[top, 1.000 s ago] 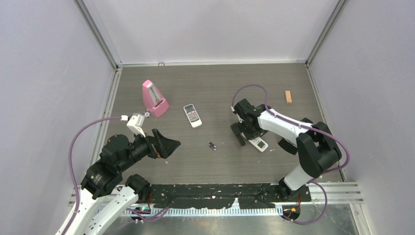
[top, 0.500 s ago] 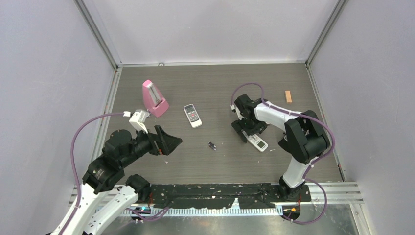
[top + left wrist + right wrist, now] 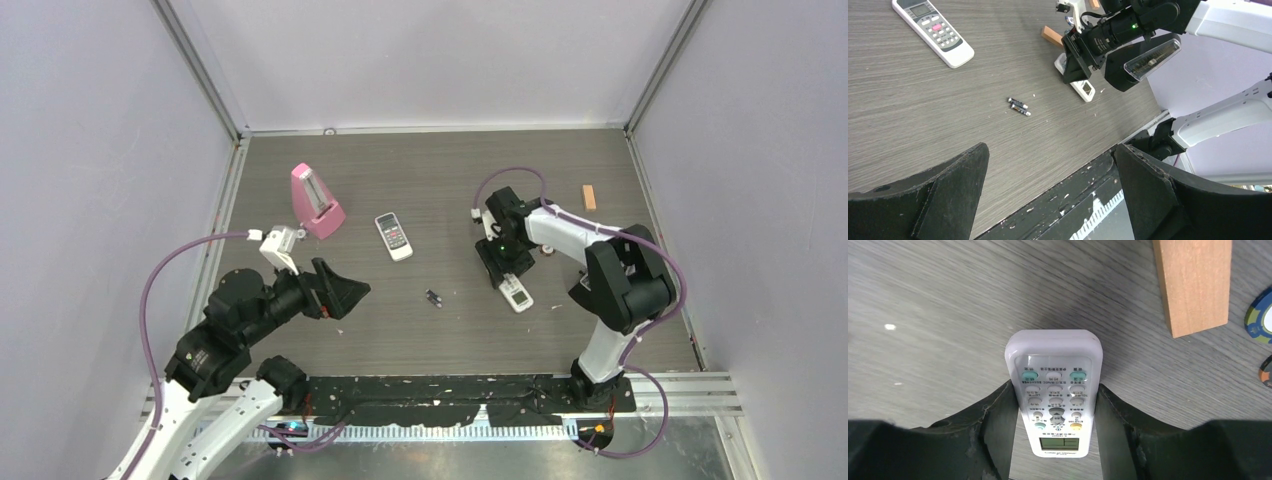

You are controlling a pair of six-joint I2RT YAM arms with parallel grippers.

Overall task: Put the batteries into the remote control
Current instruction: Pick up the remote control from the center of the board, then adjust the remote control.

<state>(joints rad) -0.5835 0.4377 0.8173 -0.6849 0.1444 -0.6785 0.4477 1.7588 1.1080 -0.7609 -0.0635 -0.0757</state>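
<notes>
Two batteries (image 3: 1019, 106) lie side by side on the grey counter (image 3: 420, 165), roughly midway between the arms. In the overhead view they merge into one dark speck, and whether they touch cannot be told.

Right of them lies the remote control (image 3: 1054, 355), face up with its buttons and a small greenish display showing, so its back is out of sight. The button lettering is too small to read.

Right tool (image 3: 1054, 388): narrowed onto the remote control, with one finger (image 3: 998, 420) against each long side. The rounded end juts past the fingers toward the far side. From above, the arm hides that far part and only the display end shows.

Left tool (image 3: 1050, 150): spread wide above the near-left counter, holding nothing, well apart from the batteries.

A wooden block (image 3: 1193, 285) lies far-right of the remote control, its top cut off by the frame in the right wrist view. Two discs (image 3: 1260, 315) at that view's right edge are also only partly seen.

A second remote (image 3: 393, 236), wider and with a dark display, lies far-left of the batteries. A pink metronome (image 3: 317, 200) stands further left.
</notes>
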